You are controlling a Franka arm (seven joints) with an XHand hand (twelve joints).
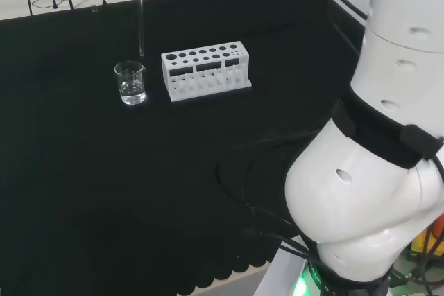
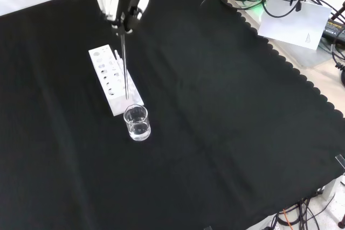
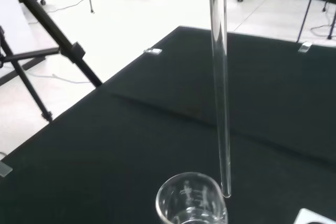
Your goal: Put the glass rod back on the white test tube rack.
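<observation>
The glass rod [image 2: 124,68] is hanging upright from the hand [image 2: 119,1], whose fingers are curling around its top end. Its lower tip is hovering clear of the beaker [image 2: 137,123], just beside the rim, and is not yet sitting in the white test tube rack [image 2: 110,76] on the bench [image 2: 226,133]. Moving over a hole and lowering are apparently what is remaining.

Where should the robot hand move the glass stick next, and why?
Probably sideways toward the white rack. The hand holds the glass rod upright with its tip hanging clear above the beaker, so it likely needs to line up over a rack hole before lowering.
</observation>
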